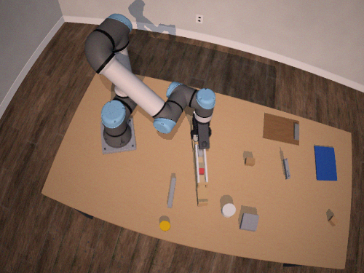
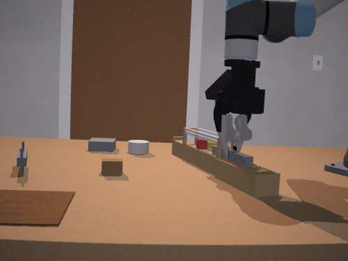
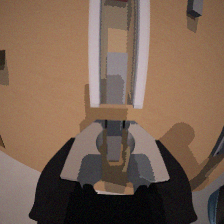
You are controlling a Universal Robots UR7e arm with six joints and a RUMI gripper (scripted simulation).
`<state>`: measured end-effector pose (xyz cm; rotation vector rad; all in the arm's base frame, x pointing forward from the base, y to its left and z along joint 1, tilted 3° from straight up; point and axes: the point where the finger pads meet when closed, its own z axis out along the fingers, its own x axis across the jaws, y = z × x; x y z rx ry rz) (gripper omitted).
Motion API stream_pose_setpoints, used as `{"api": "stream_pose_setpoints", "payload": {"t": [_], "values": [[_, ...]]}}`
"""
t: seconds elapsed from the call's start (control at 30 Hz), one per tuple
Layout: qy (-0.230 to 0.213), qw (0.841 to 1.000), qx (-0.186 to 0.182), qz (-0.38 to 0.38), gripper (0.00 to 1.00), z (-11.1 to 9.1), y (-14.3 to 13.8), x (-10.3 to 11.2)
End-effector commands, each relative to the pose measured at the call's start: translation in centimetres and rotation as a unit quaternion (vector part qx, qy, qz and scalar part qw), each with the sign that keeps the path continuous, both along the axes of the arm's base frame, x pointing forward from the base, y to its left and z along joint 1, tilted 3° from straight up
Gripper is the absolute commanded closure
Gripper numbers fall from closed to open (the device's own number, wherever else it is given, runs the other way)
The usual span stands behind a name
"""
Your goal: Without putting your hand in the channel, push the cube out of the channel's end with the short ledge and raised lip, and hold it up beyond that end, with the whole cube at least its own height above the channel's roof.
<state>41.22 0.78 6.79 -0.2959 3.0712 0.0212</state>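
The channel [image 1: 201, 171] is a long wooden base with two white roof rails, lying lengthwise away from the arm; it also shows in the side view [image 2: 223, 163]. The red cube [image 1: 201, 171] sits inside it about midway, seen under the rails in the side view [image 2: 201, 143]. My gripper [image 1: 201, 146] stands over the channel's near end [image 2: 234, 140], shut on a grey pusher bar [image 2: 236, 156]. The bar lies along the channel floor and points in under the rails [image 3: 115, 82], short of the cube. The wooden ledge end [image 1: 202, 197] is at the far end from my gripper.
A second grey bar [image 1: 171, 191] lies left of the channel. A yellow disc [image 1: 164, 225], a white cylinder [image 1: 228, 210] and a grey block [image 1: 250, 222] sit near the ledge end. A brown cube [image 1: 250, 161], a grey tool [image 1: 286, 167], a brown board [image 1: 281, 128] and a blue mat [image 1: 325, 162] lie to the right.
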Motion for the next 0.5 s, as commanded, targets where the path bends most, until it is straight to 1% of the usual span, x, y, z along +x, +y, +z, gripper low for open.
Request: {"api": "stream_pose_setpoints", "payload": {"t": [0.0,0.17,0.2,0.47], "values": [[-0.001,1.000,0.000,0.000,1.00,0.04,-0.01,0.04],[-0.001,1.000,0.000,0.000,1.00,0.04,-0.01,0.04],[-0.001,1.000,0.000,0.000,0.78,0.04,-0.01,0.04],[-0.001,1.000,0.000,0.000,0.78,0.04,-0.01,0.04]]}}
